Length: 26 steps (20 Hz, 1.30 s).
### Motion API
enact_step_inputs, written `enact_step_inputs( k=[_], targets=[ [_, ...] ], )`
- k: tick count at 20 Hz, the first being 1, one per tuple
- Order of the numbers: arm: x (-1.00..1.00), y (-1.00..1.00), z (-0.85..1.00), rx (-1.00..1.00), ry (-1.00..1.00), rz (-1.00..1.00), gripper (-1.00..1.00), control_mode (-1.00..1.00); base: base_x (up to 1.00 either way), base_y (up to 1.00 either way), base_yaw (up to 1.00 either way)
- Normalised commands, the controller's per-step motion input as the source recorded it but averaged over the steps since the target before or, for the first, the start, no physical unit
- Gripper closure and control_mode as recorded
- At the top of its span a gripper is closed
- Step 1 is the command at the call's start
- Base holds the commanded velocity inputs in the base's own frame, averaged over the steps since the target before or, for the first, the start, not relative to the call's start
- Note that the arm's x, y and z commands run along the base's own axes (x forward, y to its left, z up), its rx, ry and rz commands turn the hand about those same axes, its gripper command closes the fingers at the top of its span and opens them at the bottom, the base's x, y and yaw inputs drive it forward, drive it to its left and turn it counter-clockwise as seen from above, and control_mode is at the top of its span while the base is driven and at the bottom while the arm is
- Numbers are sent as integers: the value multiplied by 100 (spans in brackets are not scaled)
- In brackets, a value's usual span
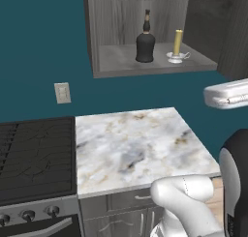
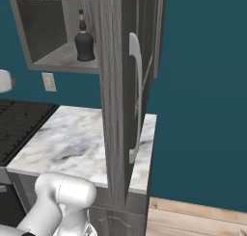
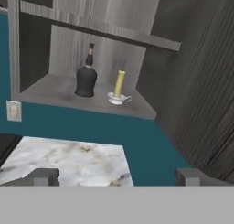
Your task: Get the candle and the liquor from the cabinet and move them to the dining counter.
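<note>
**Cabinet open, both items on the shelf**

Your cabinet (image 1: 160, 62) door is swung wide so the shelf is reachable. Bottle (image 1: 145, 43) and candle (image 1: 178, 46) stand upright side by side, apart, above the small worktop (image 1: 135, 144). Gripper (image 3: 116, 176) faces them from well back, jaws spread, holding nothing, ready for a reach.

Cabinet's open, both items up ahead of my gripper

From my gripper (image 3: 116, 177), the cabinet (image 3: 151, 40) sits ahead and above, with the liquor (image 3: 86, 77) standing on its shelf just left of the candle (image 3: 119, 87), near but not touching. Its swung-out door (image 3: 201, 104) is off to my right. The small worktop (image 3: 68, 161) lies below, stove (image 1: 34, 156) left of it.
</note>
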Motion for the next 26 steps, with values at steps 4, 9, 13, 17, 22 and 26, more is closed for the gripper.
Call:
enact_step_inputs(
  k=[4, 9, 13, 17, 22, 26],
  targets=[
    [11, 16, 0, 13, -5, 0, -100, -100, 0, 0, 0],
    [18, 15, 0, 10, -5, 0, -100, -100, 0, 0, 0],
    [15, 1, 0, 4, -7, 0, -100, -100, 0, 0, 0],
    [21, 0, 0, 7, -14, 11, -100, -100, 0, 0, 0],
    [28, 0, 0, 9, -14, 15, -100, -100, 0, 0, 0],
    [29, 0, 0, 3, -8, 11, -100, -100, 0, 0, 0]
  ],
)
